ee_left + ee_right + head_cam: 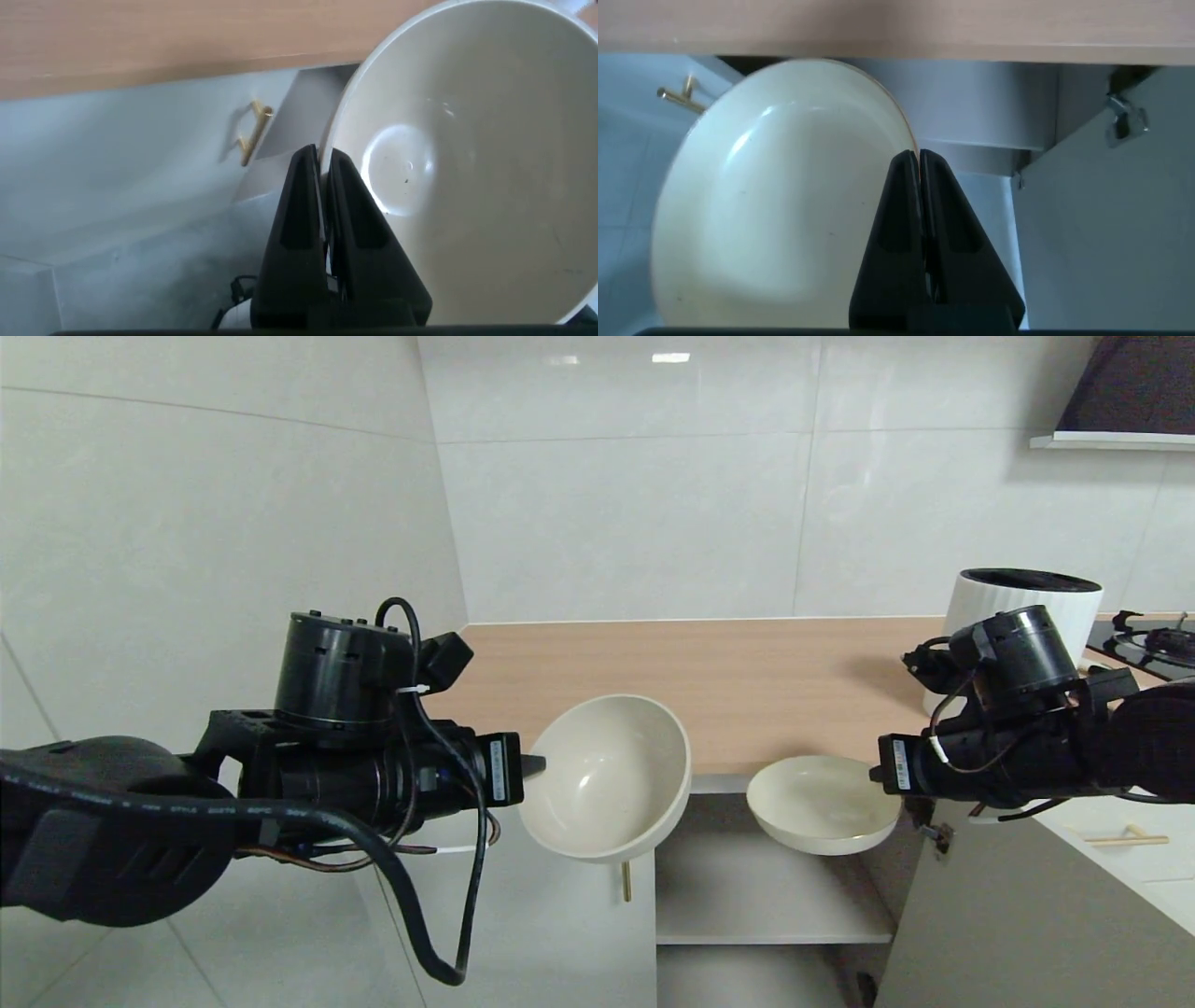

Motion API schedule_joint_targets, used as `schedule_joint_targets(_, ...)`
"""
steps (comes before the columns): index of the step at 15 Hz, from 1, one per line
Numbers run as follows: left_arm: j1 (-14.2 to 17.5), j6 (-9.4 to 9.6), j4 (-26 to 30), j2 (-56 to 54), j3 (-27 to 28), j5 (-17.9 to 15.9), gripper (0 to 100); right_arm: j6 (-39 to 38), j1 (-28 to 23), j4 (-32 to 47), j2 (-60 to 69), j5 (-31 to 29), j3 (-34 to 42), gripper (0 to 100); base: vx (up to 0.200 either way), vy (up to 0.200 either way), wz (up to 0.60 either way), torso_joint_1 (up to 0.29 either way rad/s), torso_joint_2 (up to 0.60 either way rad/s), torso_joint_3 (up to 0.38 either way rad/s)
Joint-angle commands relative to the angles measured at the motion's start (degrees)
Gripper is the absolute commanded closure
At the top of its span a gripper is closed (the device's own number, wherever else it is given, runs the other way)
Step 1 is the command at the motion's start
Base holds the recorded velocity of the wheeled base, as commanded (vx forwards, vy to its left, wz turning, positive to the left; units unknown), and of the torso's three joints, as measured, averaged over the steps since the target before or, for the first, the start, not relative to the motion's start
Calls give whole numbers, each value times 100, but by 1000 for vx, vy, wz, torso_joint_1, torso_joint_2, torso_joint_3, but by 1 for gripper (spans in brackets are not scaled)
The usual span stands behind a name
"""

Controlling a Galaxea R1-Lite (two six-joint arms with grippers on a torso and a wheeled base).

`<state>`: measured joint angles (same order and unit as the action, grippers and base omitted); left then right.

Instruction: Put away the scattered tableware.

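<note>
My left gripper (534,765) is shut on the rim of a deep cream bowl (607,775), held tilted in the air in front of the counter edge. In the left wrist view the fingers (322,177) pinch that bowl (467,159) at its rim. My right gripper (876,775) is shut on the rim of a shallower cream bowl (822,803), held level just below the counter edge, in front of the open cabinet. The right wrist view has the shallow bowl (775,196) clamped at its edge by the fingers (920,173).
A wooden counter (728,672) runs along the tiled wall. Below it an open cabinet holds a white shelf (756,896); its door (1008,915) stands open on the right. A white cylindrical container (1022,607) and a gas hob (1148,644) sit at the right end.
</note>
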<state>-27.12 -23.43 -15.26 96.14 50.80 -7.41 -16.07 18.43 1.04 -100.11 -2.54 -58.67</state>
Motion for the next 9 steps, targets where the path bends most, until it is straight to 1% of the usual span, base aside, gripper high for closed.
schedule_joint_targets(1, 5, 23, -3, 19, 0, 3, 100, 7, 2, 11, -70, 7, 14, 100, 0, 0, 0, 0, 0, 0)
schedule_joint_targets(3, 5, 40, 6, 19, -44, 3, 100, 42, 20, 11, -53, 25, 58, 100, 0, 0, 0, 0, 0, 0)
schedule_joint_targets(4, 5, 181, 6, 19, -96, -6, 100, 227, 20, 2, -61, 25, 137, 100, 0, 0, 0, 0, 0, 0)
schedule_joint_targets(5, 5, 242, 6, 19, -114, -6, 100, 280, 20, 2, -70, 34, 154, 100, 0, 0, 0, -85, 217, 129)
schedule_joint_targets(9, 5, 260, 6, 37, -114, -6, 100, 288, 29, 2, -88, 34, 163, 100, 0, 0, 0, -158, 405, 239)
